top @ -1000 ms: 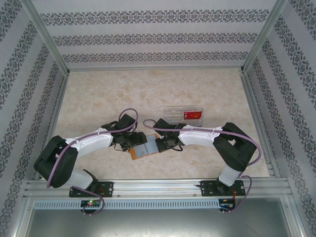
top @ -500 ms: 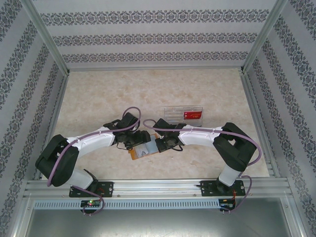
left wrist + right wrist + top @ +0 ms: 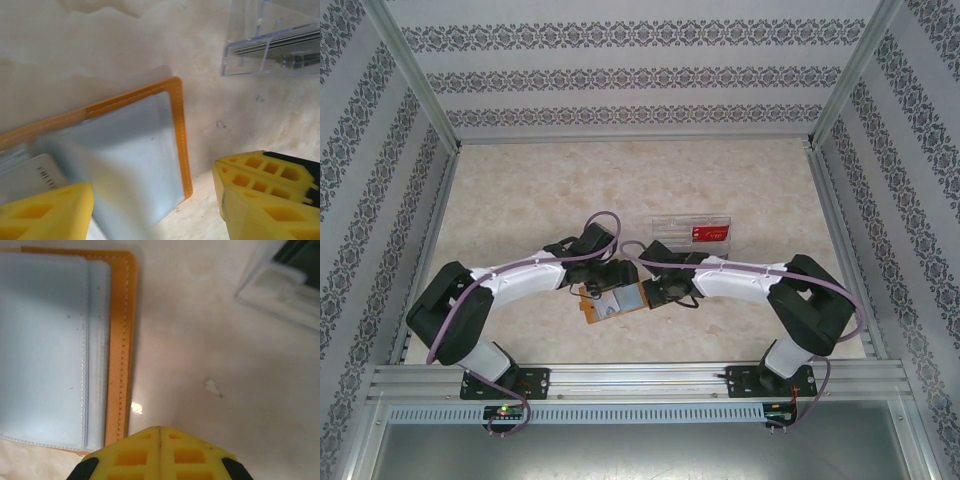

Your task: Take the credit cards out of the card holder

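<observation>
Flat orange-tan leather card holder [image 3: 135, 145] open on beige surface [image 3: 100, 50], left end effector [image 3: 155, 202] spread wide over it, right end effector [image 3: 160, 452] closed, empty.

Floral-striped walls [image 3: 640, 80] enclose a beige marbled tabletop [image 3: 520, 190].

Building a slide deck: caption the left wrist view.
Open left gripper poised over the orange-tan leather-like card holder, a thin whitish card showing inside, clear plastic tray beyond.

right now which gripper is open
The left gripper: its yellow jaws stand wide apart over the card holder. The right gripper has its jaws pressed together beside the holder's orange edge.
</observation>
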Tool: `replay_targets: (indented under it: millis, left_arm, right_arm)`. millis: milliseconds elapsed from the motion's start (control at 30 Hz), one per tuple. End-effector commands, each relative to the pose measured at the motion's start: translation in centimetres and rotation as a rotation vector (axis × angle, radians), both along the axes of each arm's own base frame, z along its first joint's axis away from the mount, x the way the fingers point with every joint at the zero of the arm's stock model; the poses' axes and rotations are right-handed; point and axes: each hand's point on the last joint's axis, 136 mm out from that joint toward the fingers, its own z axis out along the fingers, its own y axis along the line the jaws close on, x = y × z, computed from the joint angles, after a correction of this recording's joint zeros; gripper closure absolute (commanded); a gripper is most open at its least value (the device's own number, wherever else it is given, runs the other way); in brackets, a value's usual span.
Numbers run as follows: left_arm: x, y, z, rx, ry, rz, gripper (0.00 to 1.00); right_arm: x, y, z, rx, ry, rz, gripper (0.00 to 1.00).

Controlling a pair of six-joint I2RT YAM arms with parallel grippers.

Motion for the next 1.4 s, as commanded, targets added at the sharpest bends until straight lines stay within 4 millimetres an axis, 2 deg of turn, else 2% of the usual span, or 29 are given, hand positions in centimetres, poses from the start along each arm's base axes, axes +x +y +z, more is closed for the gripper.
replay_targets:
  millis: [0, 100, 200, 333, 500, 633, 733, 800, 1000, 1133, 1367]
  left_arm:
    - [0.7, -2.1, 0.9, -0.05, -0.029, -0.025, 0.31]
    - [0.8, -2.2, 1.0, -0.041, -0.033, -0.028, 0.32]
    - [0.8, -1.4, 1.3, -0.006, -0.053, -0.018, 0.31]
    - [0.3, 0.8, 1.7, 0.05, -0.068, 0.004, 0.34]
    - [-0.8, 5.0, 1.5, 0.13, -0.065, 0.073, 0.43]
    - [-2.1, 7.8, 0.5, 0.181, -0.042, 0.113, 0.59]
    - [-3.1, 8.7, -0.6, 0.194, -0.02, 0.128, 0.73]
    - [-3.6, 8.8, -1.1, 0.182, -0.007, 0.13, 0.77]
    - [-3.8, 7.8, -1.3, 0.112, 0.001, 0.134, 0.79]
    - [-3.7, 7.0, -1.3, 0.064, 0.003, 0.14, 0.83]
    - [-4.2, 7.0, -2.7, 0.071, 0.036, 0.138, 0.83]
  right_arm:
    - [0.4, -0.6, 0.9, 0.009, -0.027, -0.039, 1.0]
    - [0.3, -0.7, 1.1, 0.017, -0.028, -0.043, 1.0]
    - [0.2, -0.3, 1.4, 0.031, -0.024, -0.039, 1.0]
    - [0.3, 1.0, 2.2, 0.081, -0.015, -0.017, 1.0]
    - [0.1, 3.6, 3.4, 0.193, 0.032, 0.02, 0.98]
    - [-0.1, 5.9, 4.0, 0.283, 0.081, 0.041, 0.95]
    - [-0.2, 7.2, 4.1, 0.335, 0.119, 0.047, 0.94]
    - [-0.3, 8.1, 4.1, 0.365, 0.144, 0.055, 0.92]
    - [0.0, 9.6, 3.3, 0.399, 0.204, 0.037, 0.9]
    - [0.2, 9.8, 2.6, 0.391, 0.216, 0.024, 0.91]
    - [0.5, 9.9, 1.8, 0.383, 0.236, 0.01, 0.91]
